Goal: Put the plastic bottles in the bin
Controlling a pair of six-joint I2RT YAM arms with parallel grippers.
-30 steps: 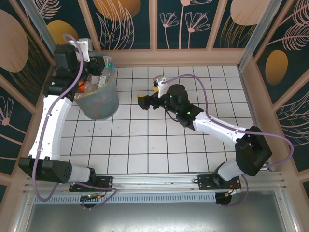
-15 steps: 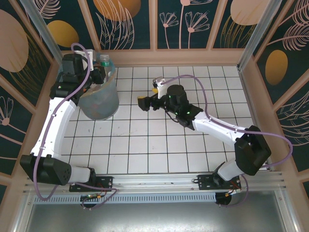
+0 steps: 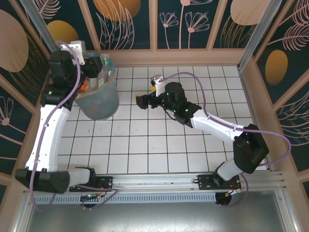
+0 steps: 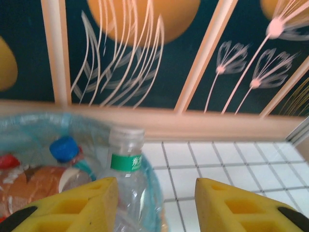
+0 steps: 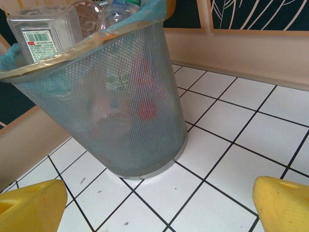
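Since half a second ago the left arm has pulled its wrist back toward the far-left corner and its jaws have parted; the right arm barely shifted. White tiled table (image 3: 145, 145): round tapered grey mesh bin with light blue bag liner (image 3: 101, 102) stands at far left, stuffed to the rim. The left gripper (image 3: 91, 77) hangs over the bin's far rim. In the left wrist view its yellow fingers (image 4: 72, 205) stand apart, the bin's rim and a strip of tile between them, gripping nothing. The right gripper (image 3: 147, 92) sits mid-table, right of the bin and apart from it, jaws spread wide, empty. Every plastic bottle I can make out is in the bin. A clear bottle with green label band (image 4: 126, 162) pokes above the rim, lower body hidden behind one finger. Beside it are a blue cap (image 4: 64, 148) and a red cap (image 4: 7, 161), the latter cut off at the frame edge. In the right wrist view a clear bottle with barcode label (image 5: 41, 29) lies on top; others show beside it, the rest are blurred colour blobs through the mesh.
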